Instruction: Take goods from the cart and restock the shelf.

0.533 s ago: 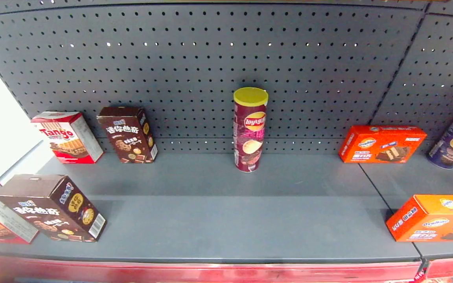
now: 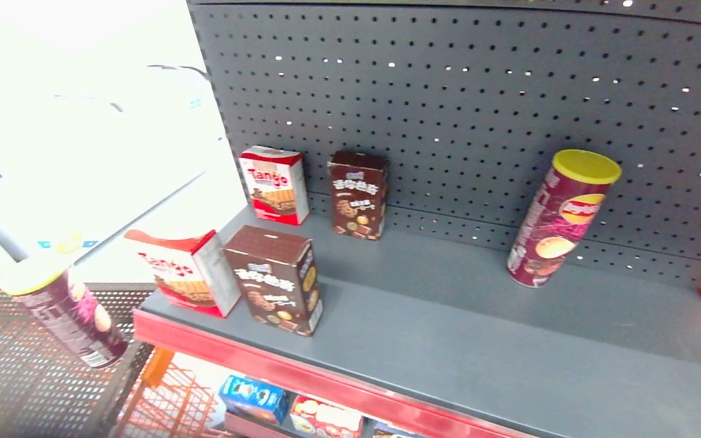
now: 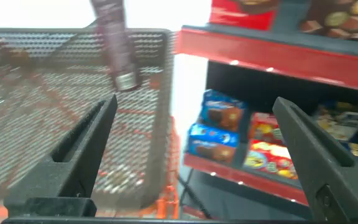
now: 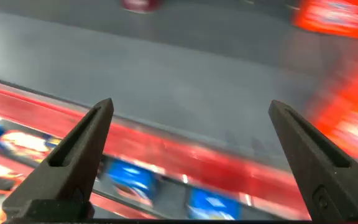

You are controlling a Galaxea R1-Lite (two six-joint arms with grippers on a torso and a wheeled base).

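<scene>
Shelf (image 2: pixel 448 328) is set with paired boxes and cart is down to one can, so restock looks nearly done; cart (image 2: pixel 3 389) sits just off its left end. Four snack boxes (image 2: pixel 274 280) at that end (two back, two front), one shelf can (image 2: pixel 560 219) by the back panel. Cart can (image 2: pixel 64 319) stands inside, unpicked. Left gripper (image 3: pixel 194 106) & right gripper (image 4: pixel 191 107): jaws wide, empty

We see a grey shelf (image 2: pixel 448 328) with a red front lip. Along its back stand a red-and-white wafer box (image 2: pixel 274 184), a brown cookie box (image 2: pixel 358 194) near it and, well apart, a yellow-lidded chip can (image 2: pixel 560 219). Near the front edge a second wafer box (image 2: pixel 186 274) and a second cookie box (image 2: pixel 277 280) stand close together.
</scene>
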